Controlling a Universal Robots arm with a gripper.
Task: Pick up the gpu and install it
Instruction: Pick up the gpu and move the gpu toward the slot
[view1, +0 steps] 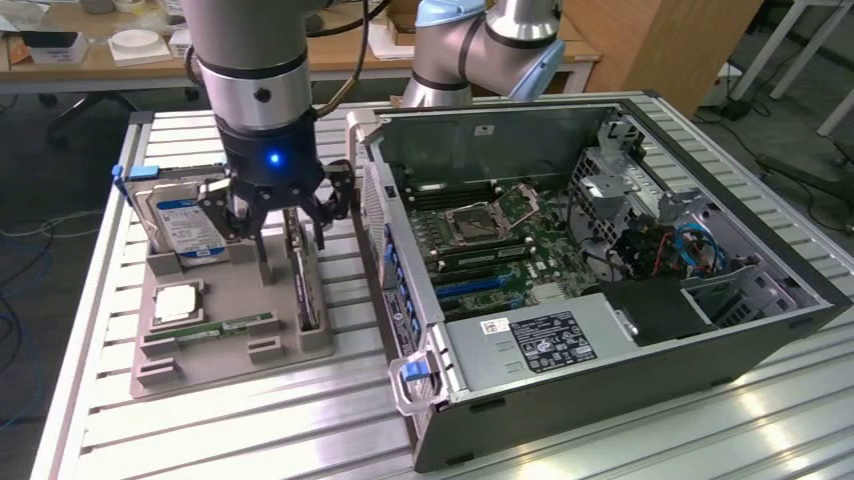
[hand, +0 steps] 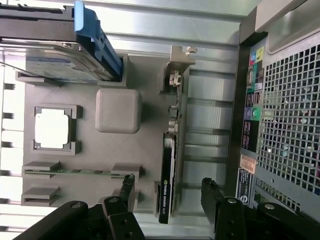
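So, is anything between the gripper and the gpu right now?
Nothing visible. The open gripper hangs over the gpu, which stands on edge in the grey tray, with one finger to either side of the card.

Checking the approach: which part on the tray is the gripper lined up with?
The gpu, the dark card on edge beside the computer case; the open gripper is centred over it.

On the edge of the gpu (hand: 167, 180) I read white lettering, "NVIDIA RTX A400". The print on the label (view1: 550, 341) inside the computer case is too small for me to read.
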